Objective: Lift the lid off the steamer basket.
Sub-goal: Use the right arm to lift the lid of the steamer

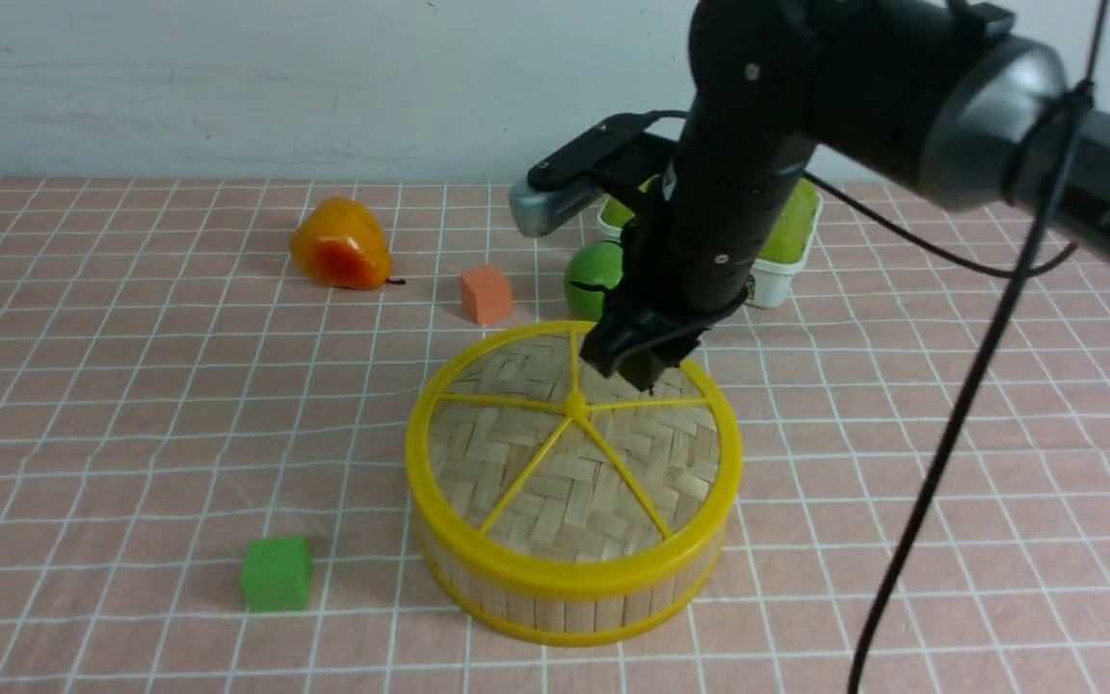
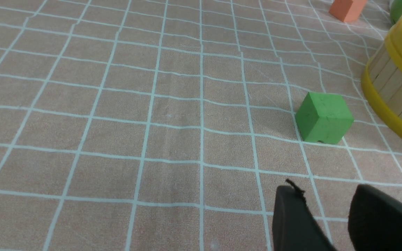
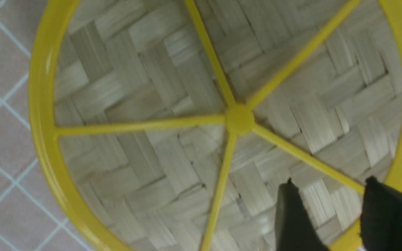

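A pink cloth with a white grid (image 1: 131,405) carries the round steamer basket of pale bamboo slats and yellow plastic rings (image 1: 555,609) at its middle. The flat woven-bamboo lid with yellow rim and spokes (image 1: 565,487) sits closed on top of it. The right gripper (image 1: 632,369) is over the lid's far part, fingers apart either side of a spoke. The left gripper (image 2: 326,218), fingers also apart, hangs over the cloth near a small green cube (image 2: 323,116).

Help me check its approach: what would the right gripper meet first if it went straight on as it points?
The lid, likely its woven top beside a spoke; the right gripper hangs open above it, gap unclear.
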Controlling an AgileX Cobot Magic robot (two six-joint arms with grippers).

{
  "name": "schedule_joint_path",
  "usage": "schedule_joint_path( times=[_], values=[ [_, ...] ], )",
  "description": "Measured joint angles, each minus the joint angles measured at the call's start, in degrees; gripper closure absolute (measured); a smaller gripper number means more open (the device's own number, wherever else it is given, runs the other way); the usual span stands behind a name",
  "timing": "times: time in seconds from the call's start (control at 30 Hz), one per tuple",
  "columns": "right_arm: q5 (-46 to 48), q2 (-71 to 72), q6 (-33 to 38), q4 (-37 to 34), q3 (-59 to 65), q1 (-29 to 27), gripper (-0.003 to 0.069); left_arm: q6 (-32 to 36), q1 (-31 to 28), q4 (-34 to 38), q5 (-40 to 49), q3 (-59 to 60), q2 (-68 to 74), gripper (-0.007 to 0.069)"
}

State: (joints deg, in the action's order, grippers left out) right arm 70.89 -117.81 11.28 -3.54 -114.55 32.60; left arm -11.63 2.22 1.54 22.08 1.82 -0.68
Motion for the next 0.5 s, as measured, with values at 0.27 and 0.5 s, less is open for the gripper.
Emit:
schedule_joint_path(
  times=[0.27,0.5],
  values=[
    [-2.68,-4.73,-3.12,-2.43,-2.3,0.0,0.0211,0.0,0.0,0.0,0.0,0.0,0.0,0.0386],
    [-3.6,-5.51,-2.84,-8.16,-2.55,-0.01,0.0249,0.0,0.0,0.0,0.0,0.0,0.0,0.0386]
  ],
)
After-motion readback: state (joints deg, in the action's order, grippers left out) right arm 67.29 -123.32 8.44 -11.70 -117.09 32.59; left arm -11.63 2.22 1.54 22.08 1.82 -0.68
